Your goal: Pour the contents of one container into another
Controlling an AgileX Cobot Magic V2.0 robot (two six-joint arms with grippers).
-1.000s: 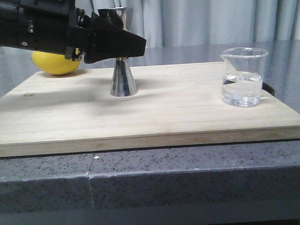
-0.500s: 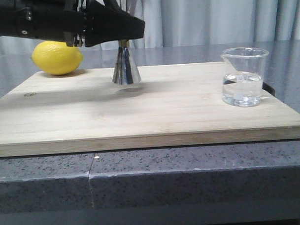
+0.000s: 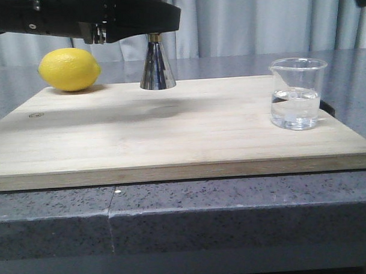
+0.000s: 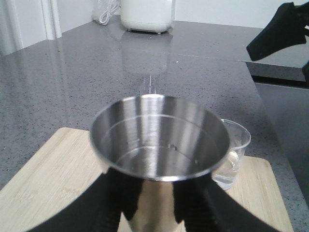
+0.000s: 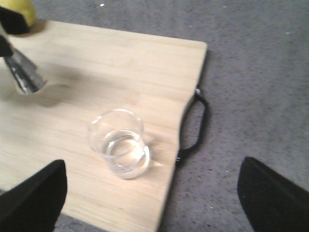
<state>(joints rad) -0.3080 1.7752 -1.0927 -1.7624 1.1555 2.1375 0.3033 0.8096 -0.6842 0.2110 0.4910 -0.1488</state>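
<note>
Lifted higher since a second ago: steel jigger (image 3: pixel 156 64), now clear of the wooden board (image 3: pixel 171 134) above its far edge, upright, pinched at the waist by the left gripper (image 3: pixel 150 25), fingers (image 4: pixel 116 200) pressed against both sides below the open cup. Unmoved near the board's far left corner, yellow lemon (image 3: pixel 69 69). Standing near the right edge, glass beaker (image 3: pixel 297 93), partly filled with clear liquid. Still moving, higher up and off to one side of it, right gripper (image 5: pixel 149 203), spread wide, holding nothing
</note>
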